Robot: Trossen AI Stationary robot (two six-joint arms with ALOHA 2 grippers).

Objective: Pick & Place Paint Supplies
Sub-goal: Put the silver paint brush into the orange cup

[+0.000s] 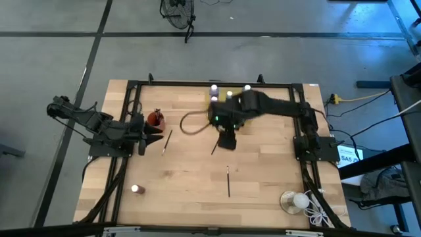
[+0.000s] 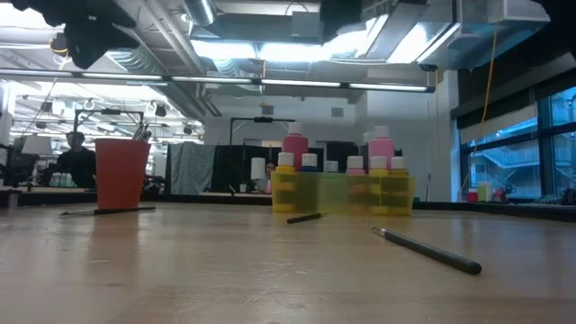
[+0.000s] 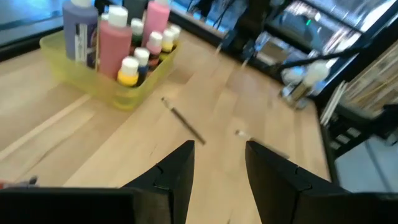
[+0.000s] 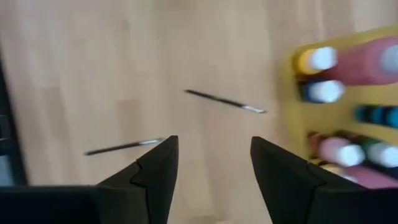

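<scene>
Right tool [image 4: 212,165] open-fingered above brushes [image 4: 225,101].

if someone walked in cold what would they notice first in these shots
Probably the yellow tray packed with white-capped paint bottles, at the table's far edge near the middle. The right claw hangs open just in front of it, above a paintbrush lying loose on the wood. On the left stands a red cup, with the left claw empty beside it.
</scene>
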